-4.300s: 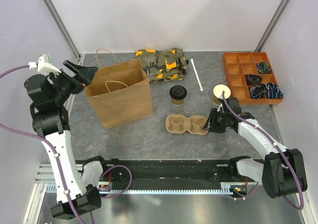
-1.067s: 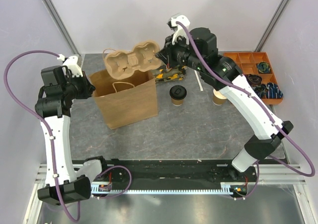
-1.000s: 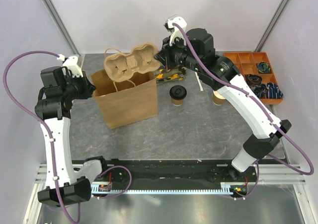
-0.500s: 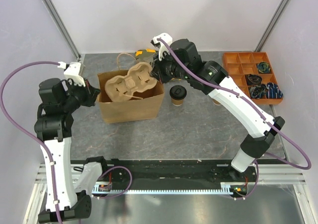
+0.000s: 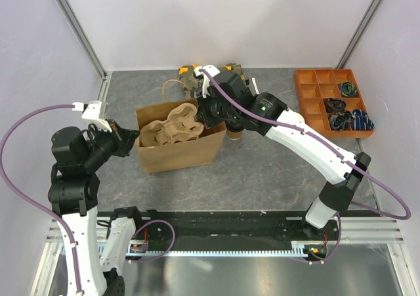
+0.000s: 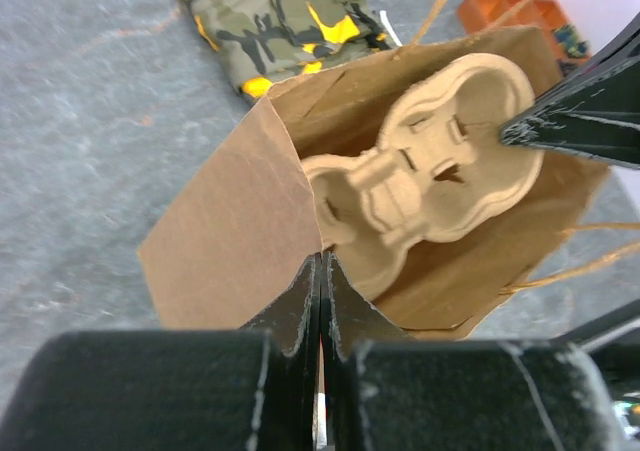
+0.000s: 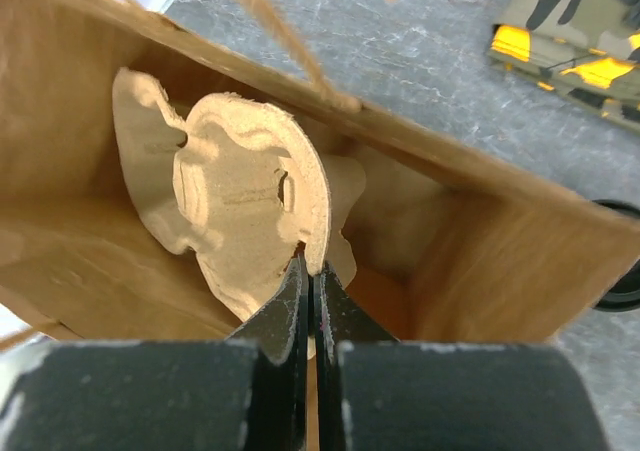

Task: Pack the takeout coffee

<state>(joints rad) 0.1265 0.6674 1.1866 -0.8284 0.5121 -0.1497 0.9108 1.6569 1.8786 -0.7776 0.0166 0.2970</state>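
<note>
1. Lowering the carrier tray (image 5: 172, 126) into the paper bag (image 5: 177, 157) seems to be the step in hand. The tray sits tilted in the bag's mouth, one end down inside and the other end near the rim.
2. The right tool (image 7: 310, 268) is clenched on the thin edge of the tray, at the end nearest to the bag's right wall.
3. The left tool (image 6: 320, 269) is clenched on the rim of the bag's left wall and holds the mouth open.
4. The takeout coffee (image 7: 622, 271) stands on the table (image 5: 262, 178) outside the bag, just beside its right wall. Only the edge of its black lid shows in the right wrist view, and from above the arm covers most of it.
5. To do this step well, I judge that the tray should be turned flat and brought down to the bag's bottom with the cup holes facing up, so the coffee can sit in it afterwards.
6. The left tool should hold the wall firmly, because a tray edge that catches the paper could fold the wall inward or pull the bag over.
7. The right arm should move slowly beside the bag's right wall, since the coffee is close there and could be knocked.
8. No brand, label or writing can be read on the bag or the tray. The camouflage cloth (image 6: 290, 11) behind the bag has only its pattern.
</note>
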